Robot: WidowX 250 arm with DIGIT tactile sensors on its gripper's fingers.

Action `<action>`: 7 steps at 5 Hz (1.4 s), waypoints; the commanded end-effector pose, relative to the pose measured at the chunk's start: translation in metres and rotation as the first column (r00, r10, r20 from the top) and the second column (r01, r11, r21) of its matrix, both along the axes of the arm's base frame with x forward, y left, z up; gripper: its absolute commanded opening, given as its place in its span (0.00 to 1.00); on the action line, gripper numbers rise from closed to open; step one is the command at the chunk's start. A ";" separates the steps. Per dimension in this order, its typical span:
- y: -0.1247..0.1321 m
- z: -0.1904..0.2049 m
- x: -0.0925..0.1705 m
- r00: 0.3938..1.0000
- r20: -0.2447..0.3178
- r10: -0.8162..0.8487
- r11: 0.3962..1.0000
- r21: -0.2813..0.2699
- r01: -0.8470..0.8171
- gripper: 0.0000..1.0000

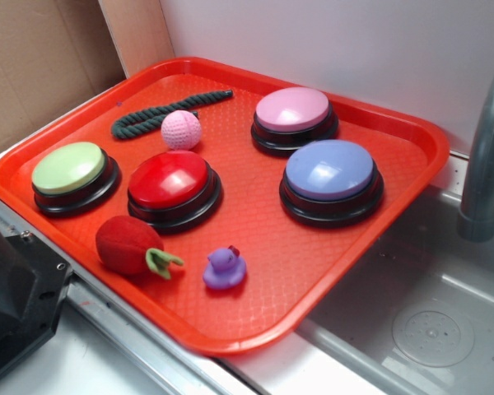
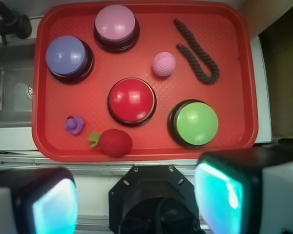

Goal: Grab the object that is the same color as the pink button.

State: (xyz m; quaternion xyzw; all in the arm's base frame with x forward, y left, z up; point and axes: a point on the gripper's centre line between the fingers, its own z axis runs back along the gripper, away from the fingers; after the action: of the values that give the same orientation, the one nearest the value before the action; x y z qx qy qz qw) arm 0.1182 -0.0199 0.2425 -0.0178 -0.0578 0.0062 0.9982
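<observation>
From my station I see the small light-pink crocheted yarn ball point(image 1: 181, 129) point(image 2: 164, 64) lying on the red plastic tray point(image 1: 370, 206) point(image 2: 234, 73), just beside the curled dark-green rope point(image 1: 165, 113) point(image 2: 198, 51) and between the large pink-domed push-button with a black base point(image 1: 294, 118) point(image 2: 115, 27) and the red-domed button point(image 1: 174, 187) point(image 2: 132, 101). My gripper point(image 2: 136, 197) hangs well above the tray's near edge with its two fingers point(image 2: 49, 202) spread wide and nothing between them, well apart from the ball. The lavender-blue button point(image 1: 330, 178) point(image 2: 68, 57), green button point(image 1: 74, 175) point(image 2: 195, 123), red plush strawberry point(image 1: 132, 245) point(image 2: 115, 142) and purple rubber duck point(image 1: 225, 268) point(image 2: 74, 124) share the tray.
</observation>
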 end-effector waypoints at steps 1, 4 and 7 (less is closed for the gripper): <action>0.000 0.000 0.000 1.000 0.000 0.000 1.000 0.000 0.000 1.00; 0.012 -0.064 0.089 0.996 0.081 -0.040 0.997 0.075 0.034 1.00; 0.058 -0.157 0.116 0.999 -0.025 0.041 0.977 0.211 -0.034 1.00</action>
State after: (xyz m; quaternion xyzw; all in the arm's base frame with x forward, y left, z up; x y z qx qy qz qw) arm 0.2319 0.0301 0.0799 0.0862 -0.0287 0.0134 0.9958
